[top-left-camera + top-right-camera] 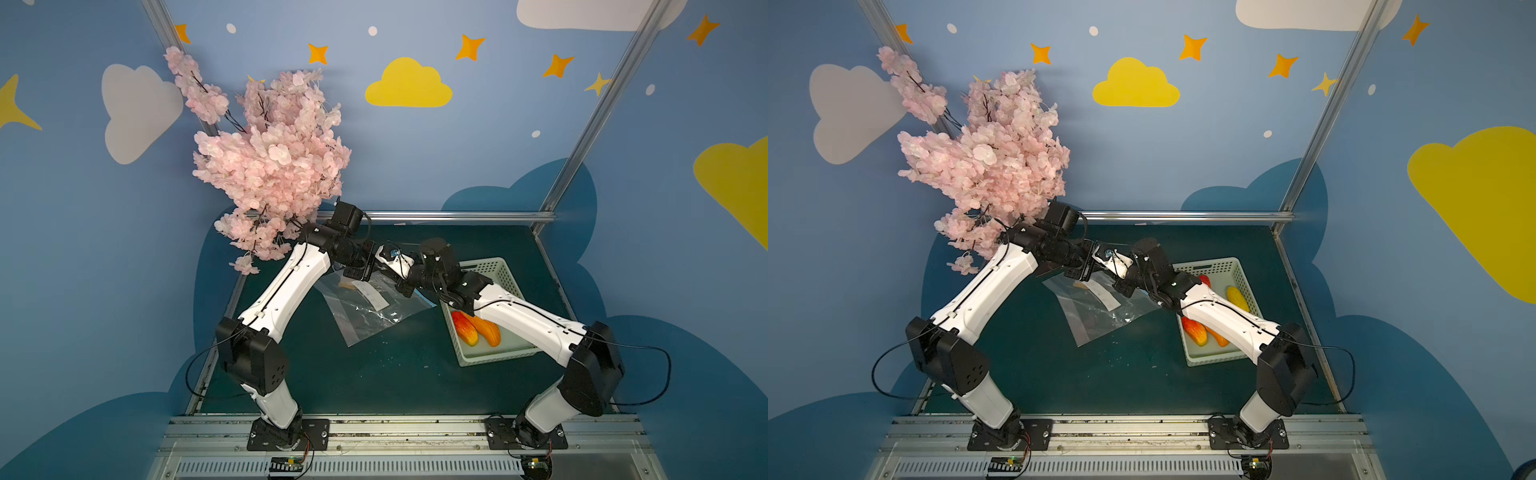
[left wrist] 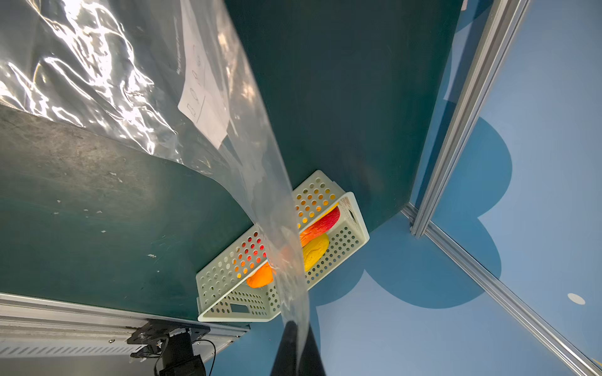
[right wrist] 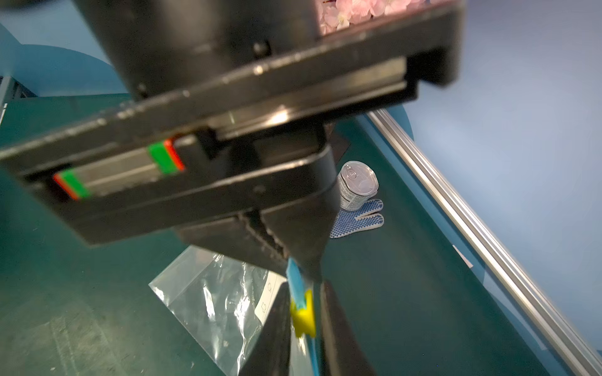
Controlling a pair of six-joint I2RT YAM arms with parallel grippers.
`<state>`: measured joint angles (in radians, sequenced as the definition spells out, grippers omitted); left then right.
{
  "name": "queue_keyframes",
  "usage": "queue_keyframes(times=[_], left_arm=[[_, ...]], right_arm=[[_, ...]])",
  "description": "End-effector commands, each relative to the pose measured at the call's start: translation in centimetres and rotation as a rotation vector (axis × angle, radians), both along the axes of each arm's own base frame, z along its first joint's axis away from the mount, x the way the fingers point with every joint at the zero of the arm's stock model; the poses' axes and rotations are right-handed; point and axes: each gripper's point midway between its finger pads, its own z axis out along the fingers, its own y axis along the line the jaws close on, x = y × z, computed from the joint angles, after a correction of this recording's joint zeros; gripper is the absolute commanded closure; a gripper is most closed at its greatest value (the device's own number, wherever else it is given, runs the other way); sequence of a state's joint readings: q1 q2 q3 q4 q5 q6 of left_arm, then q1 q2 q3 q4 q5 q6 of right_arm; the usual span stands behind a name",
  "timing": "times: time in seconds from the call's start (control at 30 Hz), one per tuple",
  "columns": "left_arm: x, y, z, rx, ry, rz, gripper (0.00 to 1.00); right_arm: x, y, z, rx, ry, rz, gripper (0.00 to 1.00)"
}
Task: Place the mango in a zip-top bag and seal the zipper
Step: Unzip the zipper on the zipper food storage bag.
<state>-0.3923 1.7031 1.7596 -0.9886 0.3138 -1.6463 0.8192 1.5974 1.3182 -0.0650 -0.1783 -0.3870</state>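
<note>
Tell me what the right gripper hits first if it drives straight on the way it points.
Likely the yellow slider on the zipper, sitting between the jaws of the right gripper; just beyond, the left gripper, shut on the zipper. Depth is hard to judge.

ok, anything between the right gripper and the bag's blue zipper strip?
Nothing visible. In the right wrist view the narrow light blue zipper strip, with a yellow tab, sits between the fingers of the right gripper; the left gripper pinches the same strip.
</note>
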Motion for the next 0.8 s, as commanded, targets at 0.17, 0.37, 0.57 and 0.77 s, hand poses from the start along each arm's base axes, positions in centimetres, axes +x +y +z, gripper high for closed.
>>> queue_keyframes(times=[0.17, 0.37, 0.57, 0.77], left_arm=[[-0.5, 0.4, 1.4, 0.007, -0.023, -0.009, 0.97], [-0.2, 1.4, 2.5, 0.025, -0.055, -0.006, 0.97], [-0.2, 2.0, 3.1, 0.030, -0.070, -0.013, 0.97], [-0.1, 2.2, 3.4, 0.025, -0.080, -0.023, 0.97]], right_arm=[[0.3, -0.2, 0.0, -0.008, 0.002, -0.024, 1.00], [0.1, -1.9, -1.7, -0.072, 0.013, -0.073, 1.00], [-0.4, -3.3, -3.2, -0.098, 0.033, -0.100, 1.00], [-0.8, -4.2, -4.7, -0.114, 0.061, -0.114, 1.00]])
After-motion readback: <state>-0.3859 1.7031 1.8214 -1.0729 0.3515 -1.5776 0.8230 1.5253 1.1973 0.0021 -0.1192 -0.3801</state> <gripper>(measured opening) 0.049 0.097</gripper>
